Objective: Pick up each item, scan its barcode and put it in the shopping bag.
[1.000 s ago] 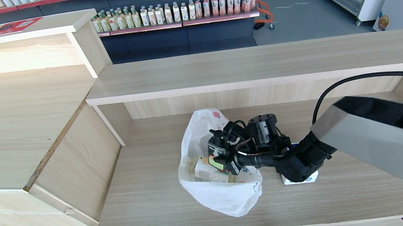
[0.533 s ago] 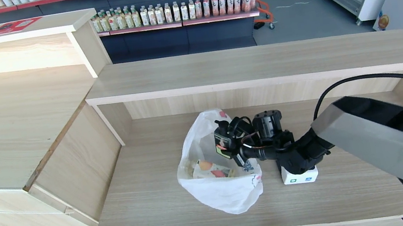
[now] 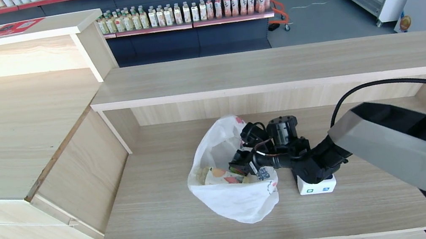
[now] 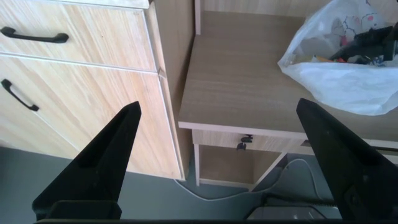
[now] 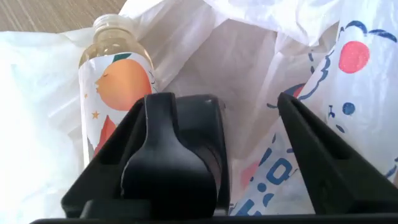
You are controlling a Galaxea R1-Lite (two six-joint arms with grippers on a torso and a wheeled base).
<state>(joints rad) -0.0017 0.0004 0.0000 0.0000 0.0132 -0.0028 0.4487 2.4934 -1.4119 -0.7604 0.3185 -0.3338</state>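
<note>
A white shopping bag [image 3: 239,205] sits open on the wooden counter [image 3: 158,205]. My right gripper [image 3: 242,168] dips into its mouth. In the right wrist view the right gripper [image 5: 212,102] is open. A black item [image 5: 180,162] lies between the fingers, against one of them, with a gap to the other. Beside it in the shopping bag [image 5: 249,56] lies a bottle [image 5: 115,74] with an orange-fruit label, also seen as the bottle [image 3: 215,175] from the head. My left gripper [image 4: 217,106] hangs open and empty off the counter's left corner, with the shopping bag [image 4: 348,81] far from it.
A small white scanner box [image 3: 317,186] stands on the counter just right of the bag, under my right arm. A raised ledge [image 3: 273,67] walls off the back, and a cabinet with drawers [image 4: 74,81] stands to the left. Store shelves with bottles line the far wall.
The right gripper rose slightly and turned with a labelled dark item, then tipped down into the bag mouth. The bag's rim shifted and the bottle inside became plainer. The left arm kept still.
</note>
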